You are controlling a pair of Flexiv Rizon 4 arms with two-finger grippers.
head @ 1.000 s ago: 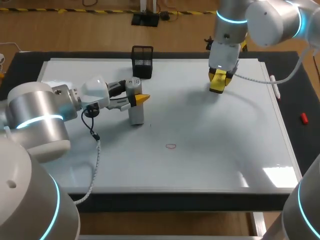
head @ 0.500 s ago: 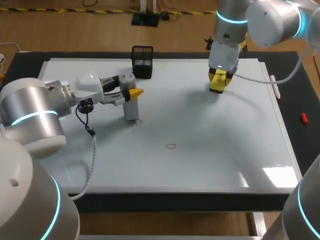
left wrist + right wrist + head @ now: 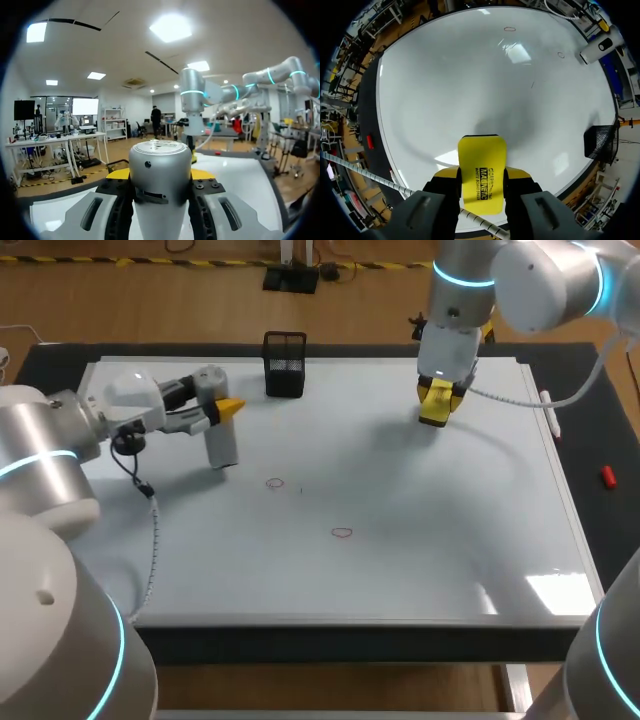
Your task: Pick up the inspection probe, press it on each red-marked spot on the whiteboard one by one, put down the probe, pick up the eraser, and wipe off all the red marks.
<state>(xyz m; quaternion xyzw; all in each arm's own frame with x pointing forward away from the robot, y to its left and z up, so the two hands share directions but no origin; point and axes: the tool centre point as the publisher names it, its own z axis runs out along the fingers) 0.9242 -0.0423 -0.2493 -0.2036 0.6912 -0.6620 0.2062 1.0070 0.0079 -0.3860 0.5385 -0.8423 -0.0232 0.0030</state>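
The grey cylindrical probe (image 3: 216, 430) stands nearly upright over the whiteboard (image 3: 420, 540) at the back left, and my left gripper (image 3: 219, 412) is shut on its upper part. In the left wrist view the probe (image 3: 160, 170) fills the gap between the fingers. Two small red rings, one (image 3: 275, 482) right of the probe and one (image 3: 342, 533) nearer the front, are drawn on the board. At the back right my right gripper (image 3: 437, 402) is shut on the yellow eraser (image 3: 434, 410); the eraser (image 3: 481, 172) sticks out ahead of the fingers, above the board.
A black mesh holder (image 3: 285, 364) stands at the board's back edge, close to the probe. On the right, a white marker (image 3: 546, 402) lies at the board's edge and a small red object (image 3: 607, 476) on the dark mat. The board's front and right halves are bare.
My left arm has carried the probe to the left and back, off the spot where it stood, uncovering the red ring there. The right arm and eraser have not moved.
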